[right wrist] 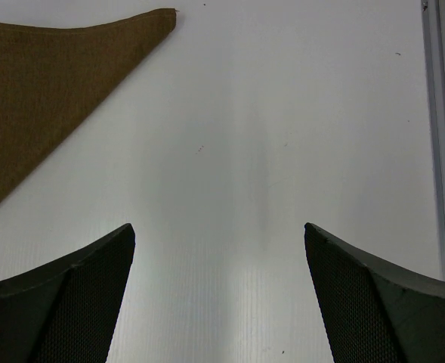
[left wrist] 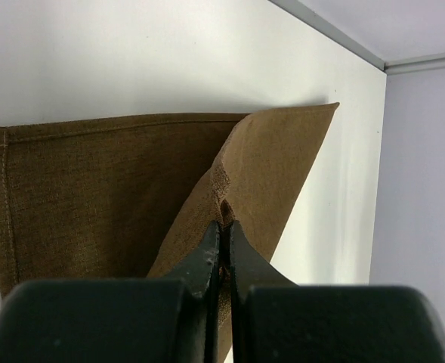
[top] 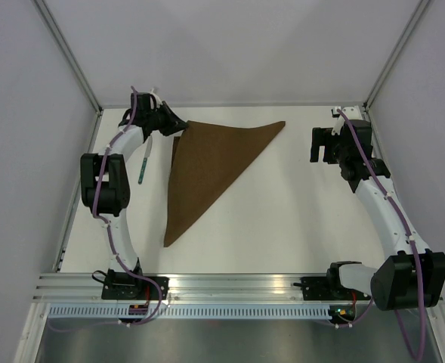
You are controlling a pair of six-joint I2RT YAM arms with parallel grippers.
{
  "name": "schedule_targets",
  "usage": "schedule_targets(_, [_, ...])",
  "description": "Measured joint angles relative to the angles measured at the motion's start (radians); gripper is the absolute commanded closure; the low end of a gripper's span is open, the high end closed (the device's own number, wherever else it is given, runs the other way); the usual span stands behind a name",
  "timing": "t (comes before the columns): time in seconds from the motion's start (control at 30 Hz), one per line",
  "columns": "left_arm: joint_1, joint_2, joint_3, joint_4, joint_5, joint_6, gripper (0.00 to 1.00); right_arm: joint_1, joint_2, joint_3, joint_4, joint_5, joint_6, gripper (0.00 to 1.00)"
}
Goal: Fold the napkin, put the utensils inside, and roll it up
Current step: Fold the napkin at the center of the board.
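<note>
Where the left claw point(left wrist: 222, 231) presses together, it pinches a raised fold of the napkin point(left wrist: 94, 181) at the cloth's far left corner; beside that arm a slim rod point(top: 144, 162), pale with a green end, lies on the white desk point(top: 282, 219), apart from the cloth; the napkin lies folded in a triangle, one tip toward the far right, another toward the near edge; the left arm reaches far along the desk's left side, elbow bent; the right claw point(right wrist: 218, 291) hangs spread wide over the desk, near the napkin's far right tip but clear of it, its arm stretched up the right side.
</note>
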Motion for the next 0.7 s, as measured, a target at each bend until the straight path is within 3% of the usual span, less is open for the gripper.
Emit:
schedule_targets(0.13, [0.004, 0.014, 0.002, 0.0, 0.0, 0.0, 0.94, 0.0, 0.001, 0.0, 0.0, 0.0, 0.0, 0.02])
schedule_targets(0.17, [0.004, 0.021, 0.003, 0.001, 0.0, 0.0, 0.78, 0.0, 0.002, 0.0, 0.0, 0.0, 0.0, 0.02])
schedule_targets(0.23, [0.004, 0.038, 0.003, 0.002, 0.0, 0.01, 0.58, 0.0, 0.002, 0.0, 0.0, 0.0, 0.0, 0.02])
schedule_targets(0.27, [0.004, 0.048, 0.003, 0.001, -0.001, 0.014, 0.41, 0.0, 0.002, 0.0, 0.0, 0.0, 0.0, 0.02])
schedule_targets(0.37, [0.004, 0.077, 0.005, -0.001, -0.003, 0.022, 0.24, 0.0, 0.002, 0.0, 0.0, 0.0, 0.0, 0.02])
schedule_targets(0.53, [0.011, 0.081, 0.005, -0.014, -0.053, 0.026, 0.15, 0.0, 0.005, -0.003, 0.0, -0.001, 0.0, 0.02])
schedule_targets(0.7, [0.022, 0.01, -0.026, -0.034, -0.225, 0.043, 0.13, 0.0, 0.013, -0.006, -0.004, -0.007, 0.0, 0.02])
